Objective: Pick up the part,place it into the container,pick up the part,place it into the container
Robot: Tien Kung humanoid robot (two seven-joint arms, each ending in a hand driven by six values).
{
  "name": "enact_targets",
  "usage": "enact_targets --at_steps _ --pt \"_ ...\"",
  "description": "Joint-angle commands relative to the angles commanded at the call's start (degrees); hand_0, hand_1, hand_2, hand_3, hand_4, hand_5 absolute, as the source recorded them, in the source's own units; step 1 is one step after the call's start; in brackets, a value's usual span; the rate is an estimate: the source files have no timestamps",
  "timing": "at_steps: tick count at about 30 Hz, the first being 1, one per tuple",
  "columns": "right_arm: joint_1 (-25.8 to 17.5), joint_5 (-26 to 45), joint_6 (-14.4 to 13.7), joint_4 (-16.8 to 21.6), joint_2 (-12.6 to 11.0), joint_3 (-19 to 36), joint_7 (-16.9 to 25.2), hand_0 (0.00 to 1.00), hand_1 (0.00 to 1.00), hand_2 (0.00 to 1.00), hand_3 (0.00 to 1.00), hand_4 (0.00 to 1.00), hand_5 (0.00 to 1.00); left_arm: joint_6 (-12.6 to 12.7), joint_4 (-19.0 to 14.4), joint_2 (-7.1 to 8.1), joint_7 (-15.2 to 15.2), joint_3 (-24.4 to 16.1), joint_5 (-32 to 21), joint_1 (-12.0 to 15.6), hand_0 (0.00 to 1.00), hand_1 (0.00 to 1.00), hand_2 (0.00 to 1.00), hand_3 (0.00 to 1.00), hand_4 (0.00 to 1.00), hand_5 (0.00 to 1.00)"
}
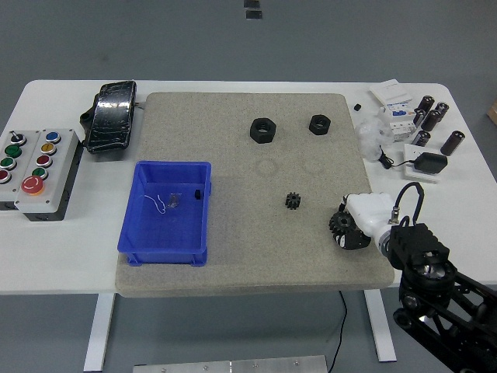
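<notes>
Fingers (pixel 351 230) around gear (pixel 339 225) (right hand (pixel 365 220))

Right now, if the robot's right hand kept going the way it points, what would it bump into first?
The right hand, by a black gear at the mat's right edge, points left. First would probably be the small black toothed gear, then the blue plastic bin, though depth is unclear.

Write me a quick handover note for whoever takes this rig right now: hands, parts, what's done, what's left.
Right robot hand: at the mat's right edge, curled on a black gear. Left arm: out of view.
Blue container: front left of the mat, one small black piece inside.
On the mat: small gear at centre, two hex nuts at the back.
Done: the gear looks grasped. Left: carry it to the container, release, then fetch the next part.
</notes>
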Motion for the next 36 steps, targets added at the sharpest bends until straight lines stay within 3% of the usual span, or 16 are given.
enact_targets --at_steps 2,3,9,14,20,21,26,27,32,33,36 --pt "-0.04 0.00 -0.49 -0.09 -0.05 0.04 0.00 0.551 0.566 0.426 0.578 0.365 0.108 0.01 0.00 -0.01 0.00 -0.01 -0.01 0.00 0.664 0.611 0.557 0.612 0.662 0.300" --pt "-0.07 0.00 -0.97 -0.09 -0.11 0.07 0.00 0.531 0.528 0.321 0.488 0.338 0.095 0.01 0.00 -0.01 0.00 0.00 -0.03 0.00 0.664 0.611 0.557 0.612 0.663 0.302" --pt "0.52 0.00 -3.78 0.05 -0.53 -0.55 0.00 0.527 0.521 0.303 0.468 0.312 0.103 0.04 0.00 -0.01 0.04 -0.02 -0.06 0.08 0.664 0.611 0.557 0.612 0.663 0.303" --pt "4.83 0.27 -7.85 1.28 -0.53 -3.80 0.00 0.527 0.521 0.303 0.468 0.312 0.103 0.07 0.00 -0.07 0.16 -0.19 0.08 0.20 0.664 0.611 0.557 0.612 0.663 0.303" --pt "13.04 4.88 -15.21 0.20 4.04 -11.02 0.52 0.544 0.518 0.294 0.461 0.288 0.099 -0.09 0.00 -0.16 0.42 -0.34 0.44 0.04 0.664 0.612 0.557 0.612 0.664 0.304" --pt "14.42 5.80 -16.46 -0.60 5.00 -12.31 1.37 0.581 0.538 0.394 0.498 0.349 0.002 -0.15 0.00 -0.19 0.45 -0.28 0.43 -0.05 0.664 0.611 0.557 0.613 0.664 0.308" --pt "21.75 10.52 -22.84 -5.74 9.73 -19.53 7.92 0.581 0.538 0.394 0.498 0.349 0.002 -0.31 0.00 -0.23 0.64 0.08 0.22 -0.37 0.664 0.611 0.557 0.613 0.664 0.308" --pt "23.09 11.61 -23.15 -6.39 10.38 -20.92 9.23 0.618 0.638 0.607 0.631 0.503 0.002 -0.31 0.00 -0.22 0.71 0.05 0.26 -0.36 0.664 0.611 0.557 0.613 0.666 0.308" --pt "27.44 16.68 -23.68 -8.01 12.55 -26.41 14.46 0.618 0.638 0.607 0.631 0.503 0.002 -0.55 0.00 -0.12 1.71 -2.43 2.77 -0.22 0.664 0.611 0.557 0.613 0.666 0.308" --pt "27.79 17.24 -23.97 -8.27 12.93 -27.06 15.07 0.619 0.658 0.656 0.657 0.522 0.097 -0.54 0.00 -0.10 1.91 -3.18 2.77 -0.15 0.664 0.611 0.557 0.612 0.667 0.313" --pt "28.37 18.39 -24.34 -9.02 13.84 -28.48 15.95 0.619 0.658 0.656 0.657 0.522 0.097 -0.46 0.00 -0.07 2.26 -4.62 2.77 0.04 0.664 0.611 0.557 0.612 0.667 0.313"
